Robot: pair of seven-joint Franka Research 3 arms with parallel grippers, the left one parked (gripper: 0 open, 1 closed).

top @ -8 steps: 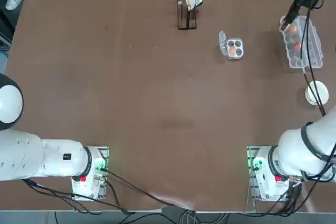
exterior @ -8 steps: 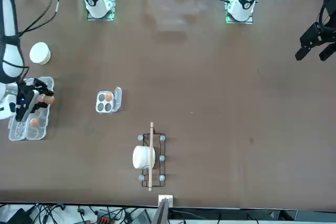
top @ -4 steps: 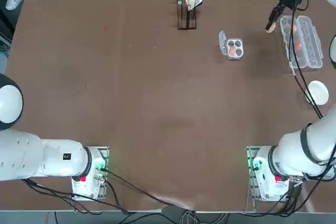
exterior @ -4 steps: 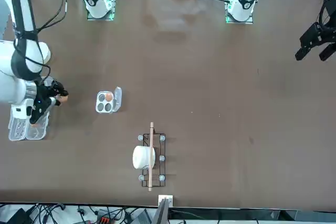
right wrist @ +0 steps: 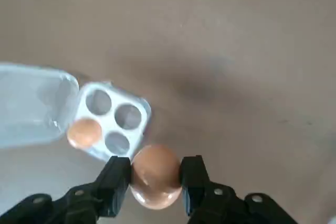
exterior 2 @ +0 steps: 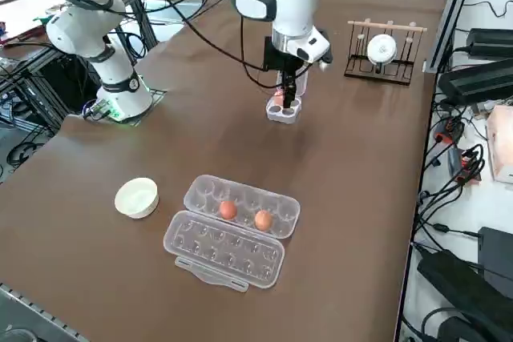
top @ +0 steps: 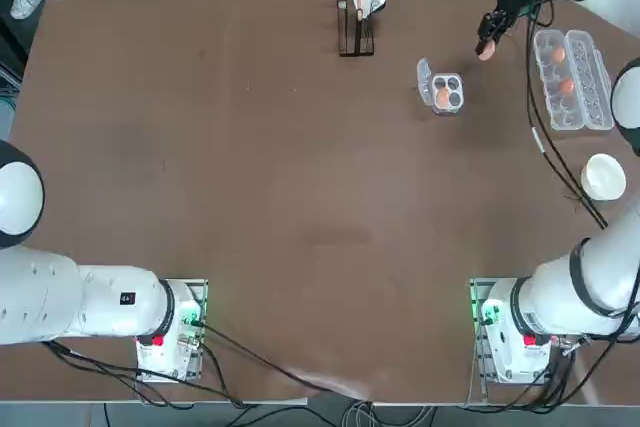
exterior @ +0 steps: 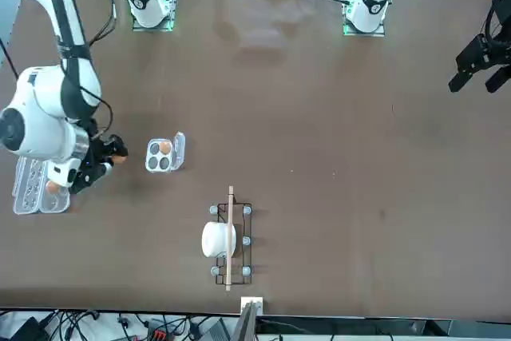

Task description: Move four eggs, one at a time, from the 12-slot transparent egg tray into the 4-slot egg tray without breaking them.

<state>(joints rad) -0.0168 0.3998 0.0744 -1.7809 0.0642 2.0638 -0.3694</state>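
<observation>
The right arm had swung from the 12-slot transparent egg tray [top: 572,79], where two eggs remained, toward the 4-slot egg tray [top: 446,93], its right gripper [right wrist: 155,178] clenched on the second egg [right wrist: 155,174].

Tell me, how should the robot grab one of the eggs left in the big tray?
Probably from straight above, fingers closing on the two long sides of the egg. It sits in a cup of the big tray, so only its top stands clear. The right gripper holds its egg just so, by the rounded sides.
</observation>
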